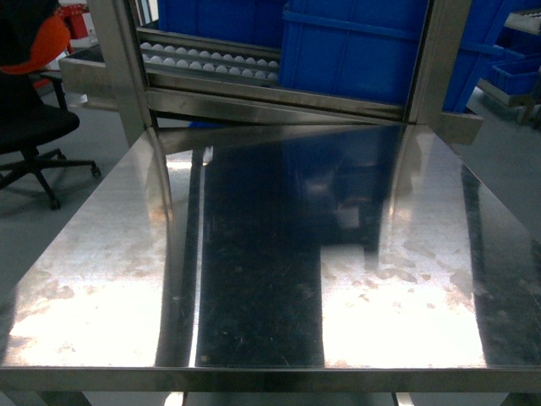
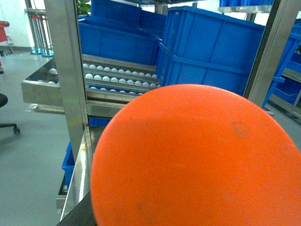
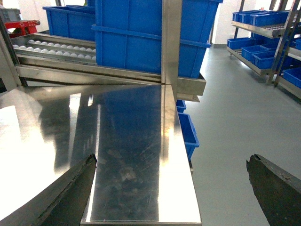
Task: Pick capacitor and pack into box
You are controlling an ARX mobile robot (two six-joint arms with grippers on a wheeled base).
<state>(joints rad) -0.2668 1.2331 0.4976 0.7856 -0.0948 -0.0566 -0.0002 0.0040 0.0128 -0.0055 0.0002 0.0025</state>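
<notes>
An orange rounded body, the capacitor (image 2: 197,160), fills the lower half of the left wrist view right in front of the camera. It hides my left gripper's jaws, and only a dark finger edge (image 2: 80,214) shows at the lower left, so the capacitor appears held there. My right gripper (image 3: 170,162) is open and empty, with dark fingertips (image 3: 87,165) spread wide above the right front edge of the steel table (image 1: 101,279). Neither gripper shows in the head view. The box is out of view.
Behind the table stands a steel rack with upright posts (image 1: 127,59), a roller track (image 1: 211,61) and large blue crates (image 1: 355,51). A black office chair (image 1: 34,127) is at the left. More blue crates (image 3: 188,134) sit under the table's right side and on shelves (image 3: 263,28).
</notes>
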